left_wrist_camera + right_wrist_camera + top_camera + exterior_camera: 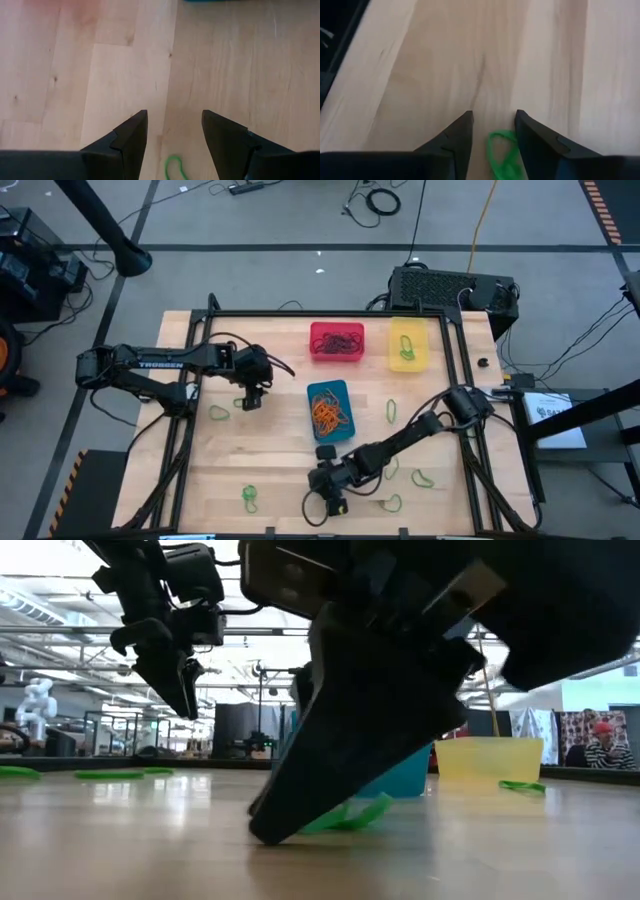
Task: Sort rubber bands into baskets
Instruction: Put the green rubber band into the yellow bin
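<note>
I see the right gripper [492, 131] low at the table's [280, 470] near edge, jaws apart around a green rubber band [502, 152] lying flat, nothing clamped. The left gripper [174, 131] hangs open over bare wood left of the blue basket [330, 412]; red basket [337, 342] and yellow basket [408, 345] sit beyond, more green bands [248, 498] scattered around.
</note>
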`<action>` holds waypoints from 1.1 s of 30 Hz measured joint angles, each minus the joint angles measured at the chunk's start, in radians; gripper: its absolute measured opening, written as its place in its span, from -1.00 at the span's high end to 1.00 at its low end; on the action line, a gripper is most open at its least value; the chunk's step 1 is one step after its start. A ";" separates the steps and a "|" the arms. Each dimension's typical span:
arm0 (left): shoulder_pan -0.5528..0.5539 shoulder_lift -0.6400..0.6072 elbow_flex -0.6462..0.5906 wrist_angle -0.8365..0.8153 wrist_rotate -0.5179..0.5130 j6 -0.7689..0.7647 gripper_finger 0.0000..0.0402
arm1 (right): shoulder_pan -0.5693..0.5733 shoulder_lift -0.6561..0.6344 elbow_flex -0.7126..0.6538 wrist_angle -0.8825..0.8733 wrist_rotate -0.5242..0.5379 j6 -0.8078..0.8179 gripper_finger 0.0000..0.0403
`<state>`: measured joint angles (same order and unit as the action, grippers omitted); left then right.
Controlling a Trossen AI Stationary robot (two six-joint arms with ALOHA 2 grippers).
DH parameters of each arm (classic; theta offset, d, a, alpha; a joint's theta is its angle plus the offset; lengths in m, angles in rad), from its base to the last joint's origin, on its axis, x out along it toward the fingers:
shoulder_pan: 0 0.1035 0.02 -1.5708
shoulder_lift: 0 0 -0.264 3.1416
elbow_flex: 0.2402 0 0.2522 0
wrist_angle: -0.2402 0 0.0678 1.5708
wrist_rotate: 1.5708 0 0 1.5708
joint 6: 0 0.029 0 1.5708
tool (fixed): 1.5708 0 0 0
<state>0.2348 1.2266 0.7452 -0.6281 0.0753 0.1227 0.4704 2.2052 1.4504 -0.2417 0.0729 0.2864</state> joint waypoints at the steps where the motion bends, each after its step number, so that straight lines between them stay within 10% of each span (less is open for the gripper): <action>1: 0.000 0.000 0.000 0.000 0.000 0.000 0.03 | 0.006 -0.006 0.000 -0.021 0.006 0.018 0.30; 22: 0.000 0.000 0.000 0.089 0.000 0.017 0.03 | 0.030 -0.109 -0.014 -0.301 -0.021 0.143 0.96; 33: 0.000 0.000 0.000 0.147 -0.001 0.017 0.03 | -0.035 -0.332 -0.013 -0.447 0.029 0.110 1.00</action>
<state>0.2352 1.2266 0.7452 -0.4806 0.0746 0.1394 0.4351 1.8737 1.4378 -0.6890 0.1022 0.3960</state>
